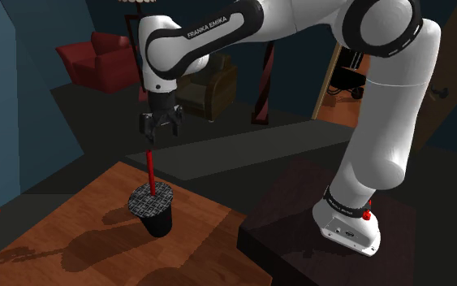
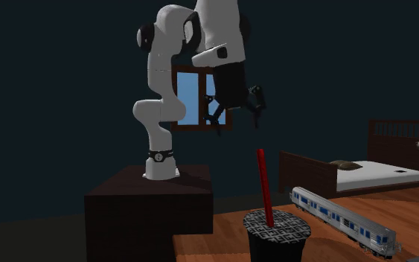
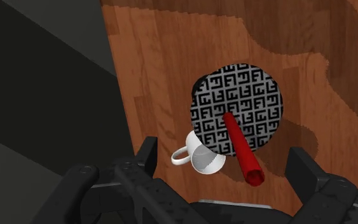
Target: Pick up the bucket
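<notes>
The bucket (image 1: 153,211) is a small black tapered pot with a grey-and-black patterned top, standing upright on the wooden table (image 1: 56,240). A red rod (image 1: 149,166) rises from its top. My gripper (image 1: 160,130) hangs open straight above it, clear of the pot, its fingers near the rod's upper end. In the second exterior view the bucket (image 2: 277,237) and red rod (image 2: 265,186) sit below the open gripper (image 2: 236,123). In the wrist view the patterned top (image 3: 247,95) and rod (image 3: 242,149) lie between the spread fingers (image 3: 147,153).
A small white mug (image 3: 199,156) stands against the bucket's side. A toy train (image 2: 345,219) lies on the table to the second exterior view's right, with a bed (image 2: 379,171) behind. The dark stand (image 1: 299,219) borders the table. A red armchair (image 1: 101,61) stands far back.
</notes>
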You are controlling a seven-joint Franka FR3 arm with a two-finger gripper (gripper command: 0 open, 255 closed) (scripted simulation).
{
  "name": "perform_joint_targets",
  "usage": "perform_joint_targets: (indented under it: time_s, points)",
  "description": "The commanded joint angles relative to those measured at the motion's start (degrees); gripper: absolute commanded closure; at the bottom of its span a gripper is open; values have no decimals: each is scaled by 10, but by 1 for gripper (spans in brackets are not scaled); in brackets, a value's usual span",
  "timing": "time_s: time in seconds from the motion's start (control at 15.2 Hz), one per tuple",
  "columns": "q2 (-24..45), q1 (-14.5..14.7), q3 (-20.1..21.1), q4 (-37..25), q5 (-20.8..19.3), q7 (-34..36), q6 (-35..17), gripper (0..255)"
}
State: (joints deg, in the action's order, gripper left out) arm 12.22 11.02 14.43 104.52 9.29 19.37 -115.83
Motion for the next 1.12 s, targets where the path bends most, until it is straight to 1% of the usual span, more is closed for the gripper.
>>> perform_joint_targets:
  time_s: [0.0, 0.2, 0.26, 0.73, 0.86, 0.92, 1.06]
  points:
    - [42, 11, 3, -41, -11, 16, -1, 0]
    - [112, 31, 5, -116, -28, 37, 6, 0]
    - [122, 34, 5, -128, -30, 40, 8, 0]
    - [142, 36, 3, -102, -32, 34, -37, 0]
    - [144, 36, 3, -100, -32, 34, -41, 0]
    - [144, 36, 3, -100, -32, 34, -41, 255]
    - [144, 36, 3, -100, -32, 34, -42, 255]
